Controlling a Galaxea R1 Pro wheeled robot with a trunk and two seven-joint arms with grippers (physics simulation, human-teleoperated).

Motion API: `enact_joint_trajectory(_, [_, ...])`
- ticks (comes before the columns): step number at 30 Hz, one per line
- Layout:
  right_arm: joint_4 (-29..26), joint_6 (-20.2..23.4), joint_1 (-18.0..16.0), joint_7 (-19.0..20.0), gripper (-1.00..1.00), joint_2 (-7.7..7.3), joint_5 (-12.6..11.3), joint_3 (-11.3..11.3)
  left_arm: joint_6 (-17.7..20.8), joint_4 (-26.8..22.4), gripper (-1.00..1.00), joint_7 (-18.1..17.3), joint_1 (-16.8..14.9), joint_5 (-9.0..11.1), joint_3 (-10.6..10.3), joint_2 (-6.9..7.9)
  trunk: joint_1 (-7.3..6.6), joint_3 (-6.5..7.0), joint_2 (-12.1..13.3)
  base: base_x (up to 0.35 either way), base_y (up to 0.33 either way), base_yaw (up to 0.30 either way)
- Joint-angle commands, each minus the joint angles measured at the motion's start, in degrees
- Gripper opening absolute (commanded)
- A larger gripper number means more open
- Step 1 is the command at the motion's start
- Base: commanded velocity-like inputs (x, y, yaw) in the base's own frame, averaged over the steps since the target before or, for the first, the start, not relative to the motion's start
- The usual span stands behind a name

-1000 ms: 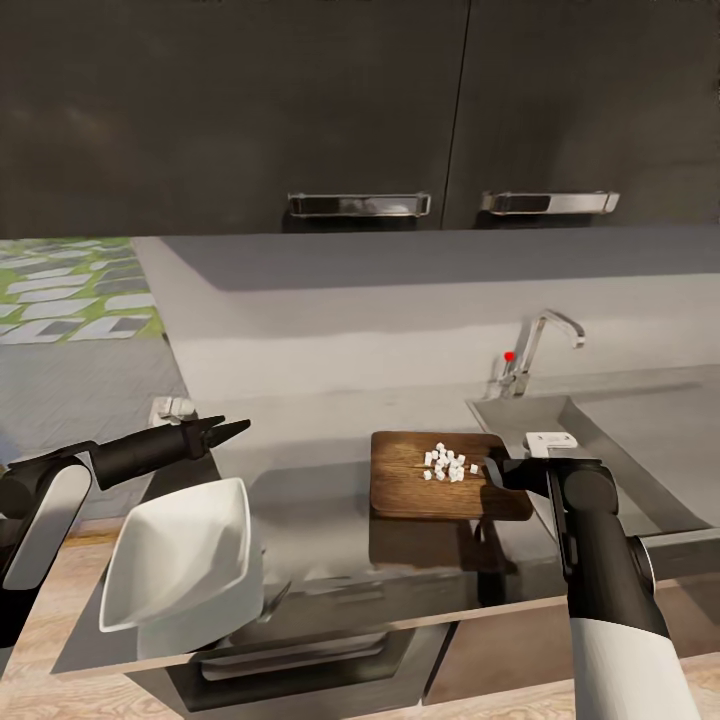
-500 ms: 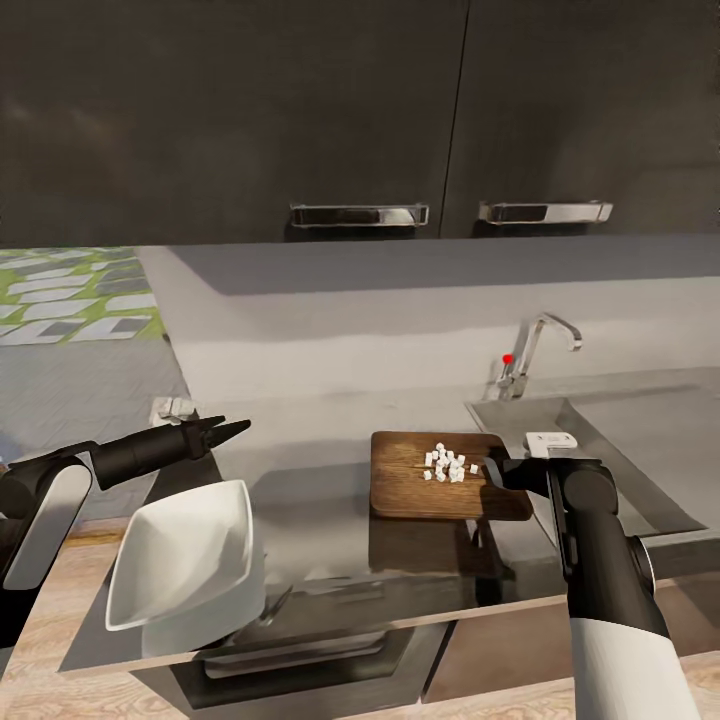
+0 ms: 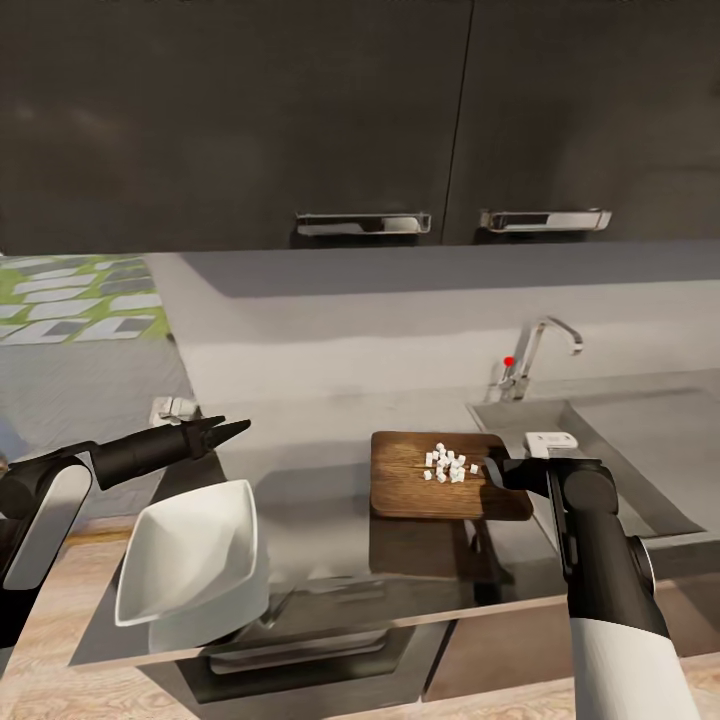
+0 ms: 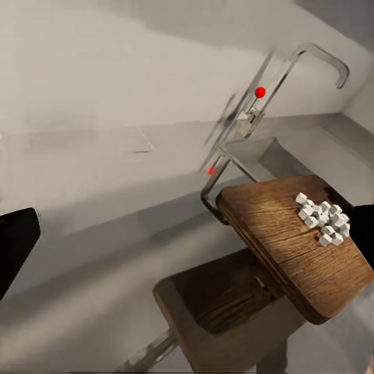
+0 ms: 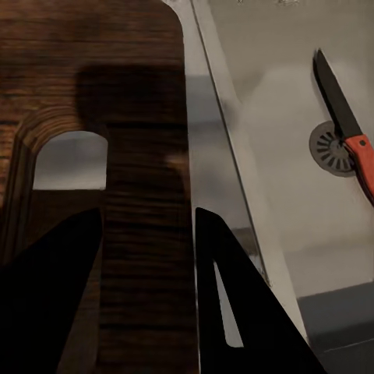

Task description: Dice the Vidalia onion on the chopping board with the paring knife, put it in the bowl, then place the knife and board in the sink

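The right gripper (image 3: 497, 470) clamped the handle end of the chopping board (image 3: 420, 488); in the right wrist view its two black tapered fingers (image 5: 54, 288) straddled the dark wood next to the rounded slot hole, so it was grasping the board. The board was a dark brown, grained wooden rectangle with rounded corners, and the left wrist view showed it tilted and raised over its own reflection on the countertop (image 3: 320, 440), a smooth grey slab with a metallic front edge. On the board, toward its 3 o'clock end, sat the diced Vidalia onion (image 3: 447, 464), a loose cluster of tiny white cubes. The left gripper (image 3: 232, 431), black and pointed, hung over the counter with its fingers spread wide open, holding nothing, at 12 o'clock from the bowl (image 3: 190, 560). The bowl was white, glossy, shallow and square-rimmed with rounded corners; it stood tilted near the front edge and held nothing. The sink (image 3: 640, 450), a brushed steel basin under an angular chrome tap (image 3: 535, 350) with a red dot, held the paring knife (image 5: 343, 125), whose dark pointed blade and red handle lay flat across the round drain
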Motion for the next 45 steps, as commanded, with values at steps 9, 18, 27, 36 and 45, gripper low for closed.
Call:
enact_joint_trajectory(9, [-0.1, 0.2, -0.1, 0.6, -1.00, 0.05, 0.5, -0.1, 0.3, 0.0, 1.00, -0.1, -0.1, 0.1, 0.0, 0.00, -1.51, 1.15, 2.7, 0.000, 0.000, 0.158])
enact_joint_trajectory(18, [-0.1, 0.2, -0.1, 0.6, -1.00, 0.05, 0.5, -0.1, 0.3, 0.0, 1.00, -0.2, -0.1, 0.1, 0.0, -0.02, -1.51, 1.15, 2.7, 0.000, 0.000, 0.176])
enact_joint_trajectory(27, [-0.1, 0.2, -0.1, 0.6, -1.00, 0.05, 0.5, -0.1, 0.3, 0.0, 1.00, -0.2, -0.1, 0.1, 0.0, -0.01, -1.51, 1.15, 2.7, 0.000, 0.000, 0.177])
enact_joint_trajectory(36, [-0.1, 0.2, -0.1, 0.6, -1.00, 0.05, 0.5, -0.1, 0.3, 0.0, 1.00, -0.2, -0.1, 0.1, 0.0, 0.00, -1.51, 1.15, 2.7, 0.000, 0.000, 0.155])
enact_joint_trajectory(45, [-0.1, 0.2, -0.1, 0.6, -1.00, 0.05, 0.5, -0.1, 0.3, 0.0, 1.00, -0.1, -0.1, 0.1, 0.0, -0.01, -1.51, 1.15, 2.7, 0.000, 0.000, 0.157])
